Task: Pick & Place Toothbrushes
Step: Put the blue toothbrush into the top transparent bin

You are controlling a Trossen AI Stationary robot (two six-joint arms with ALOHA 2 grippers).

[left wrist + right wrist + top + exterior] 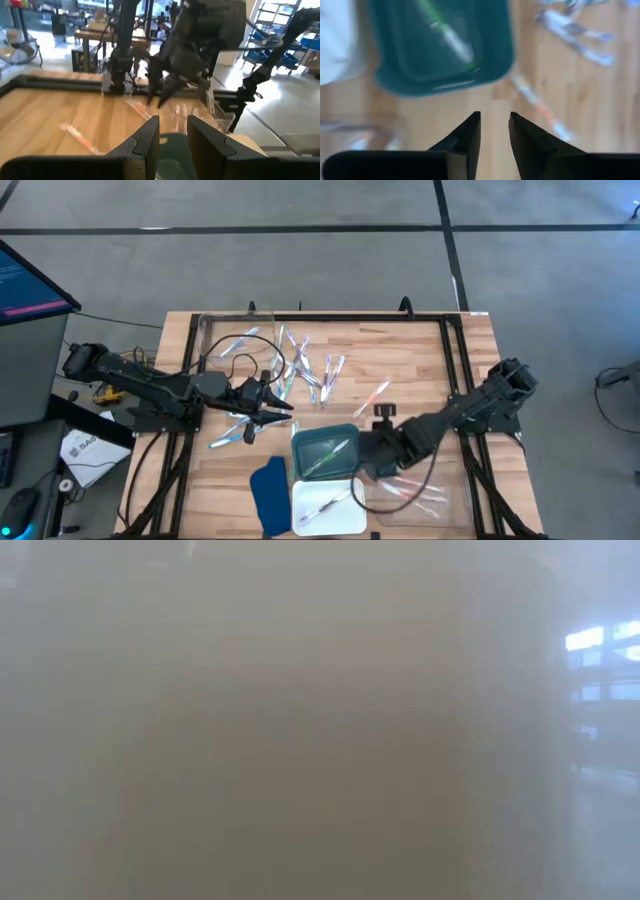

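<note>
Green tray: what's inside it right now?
One green toothbrush lies slantwise in the green tray. The tray's corner nearest the right gripper is hidden by that arm in the high view, so anything there can't be seen.

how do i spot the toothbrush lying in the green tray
Start at the wooden table and look to its near middle, where a dark green tray sits just above a white tray. The green-handled toothbrush lies diagonally inside the green one. It is the only brush in that tray; the white tray's brush is pinkish, and the rest lie scattered on bare wood or in clear plastic.
</note>
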